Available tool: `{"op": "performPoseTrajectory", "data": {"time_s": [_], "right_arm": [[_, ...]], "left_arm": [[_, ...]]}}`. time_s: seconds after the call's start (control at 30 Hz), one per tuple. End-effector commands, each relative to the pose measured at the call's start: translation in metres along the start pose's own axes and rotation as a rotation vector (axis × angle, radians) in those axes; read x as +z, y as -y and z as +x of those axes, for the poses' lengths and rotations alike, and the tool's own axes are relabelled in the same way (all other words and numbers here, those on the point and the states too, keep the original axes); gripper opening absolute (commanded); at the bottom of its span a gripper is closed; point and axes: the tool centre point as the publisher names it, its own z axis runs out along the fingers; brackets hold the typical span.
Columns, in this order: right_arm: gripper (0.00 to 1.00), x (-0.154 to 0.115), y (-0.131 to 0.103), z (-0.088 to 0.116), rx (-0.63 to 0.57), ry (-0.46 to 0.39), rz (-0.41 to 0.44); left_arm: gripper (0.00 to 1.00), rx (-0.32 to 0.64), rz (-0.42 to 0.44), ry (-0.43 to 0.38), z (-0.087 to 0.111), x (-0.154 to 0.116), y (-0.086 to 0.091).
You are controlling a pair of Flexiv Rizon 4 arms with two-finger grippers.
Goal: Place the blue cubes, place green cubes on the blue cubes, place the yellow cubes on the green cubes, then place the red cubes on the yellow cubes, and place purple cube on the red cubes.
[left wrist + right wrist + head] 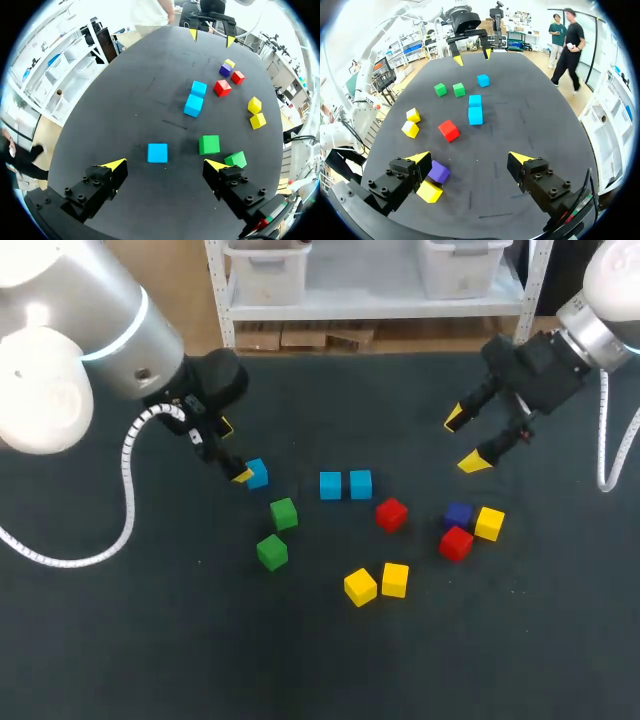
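Observation:
A lone blue cube lies between the fingertips of my open left gripper, slightly ahead of them and untouched; in the left wrist view the cube shows in front of the gripper. Two more blue cubes sit side by side mid-table. Two green cubes lie close to the left gripper. Red cubes, a purple cube and yellow cubes are scattered to the right. My right gripper hangs open and empty behind the purple cube.
All cubes rest singly on the dark table; none is stacked. The purple, red and yellow cubes on the right touch in a tight cluster. One green cube lies right beside the left gripper's outer finger.

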Motion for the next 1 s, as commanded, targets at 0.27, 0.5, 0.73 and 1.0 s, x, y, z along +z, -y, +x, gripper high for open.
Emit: {"op": "performPoseTrajectory", "data": {"time_s": [0.27, 0.5, 0.73, 1.0], "right_arm": [[1.0, 0.0, 0.001, 0.0, -0.001, 0.002, -0.002], [1.0, 0.0, 0.001, 0.0, -0.001, 0.002, -0.002], [1.0, 0.0, 0.001, 0.0, -0.001, 0.002, -0.002], [1.0, 0.0, 0.001, 0.0, -0.001, 0.002, -0.002]], "left_arm": [[1.0, -0.045, 0.017, -0.023, 0.001, 0.028, -0.001], [1.0, -0.051, 0.018, -0.033, 0.003, 0.043, -0.008], [1.0, -0.051, 0.014, -0.041, 0.004, 0.048, -0.015], [0.96, -0.043, 0.027, -0.04, 0.007, 0.054, -0.018]]}}
